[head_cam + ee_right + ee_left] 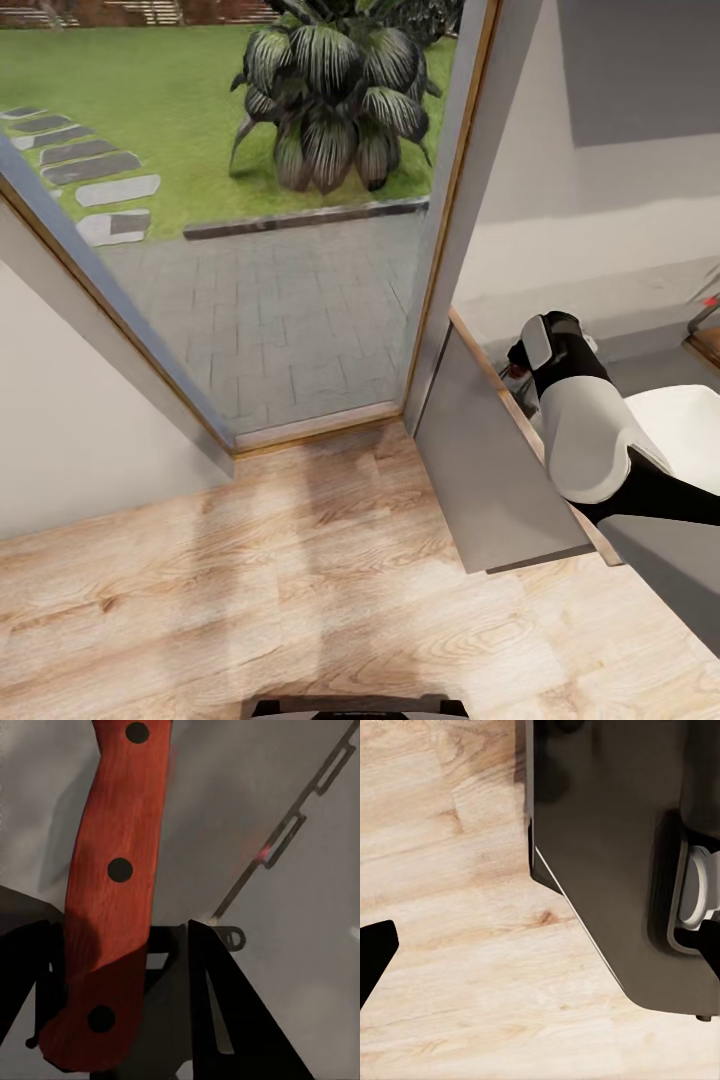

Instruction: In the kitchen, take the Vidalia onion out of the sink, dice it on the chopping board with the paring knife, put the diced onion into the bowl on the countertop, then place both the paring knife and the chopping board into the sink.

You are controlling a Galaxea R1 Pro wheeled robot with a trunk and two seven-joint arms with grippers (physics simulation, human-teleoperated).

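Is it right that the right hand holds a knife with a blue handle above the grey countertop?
Not quite: the knife handle is red, with dark rivets, not blue. The right wrist view shows it gripped in the right hand over the grey countertop.

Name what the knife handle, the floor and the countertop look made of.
Paring knife handle: reddish wood, matte, faint grain, three dark rivets; possibly stained. Floor: light wood planks, visible grain and knots, slight sheen. Countertop: smooth plain grey, stone or laminate, with a pale wood-coloured edge.
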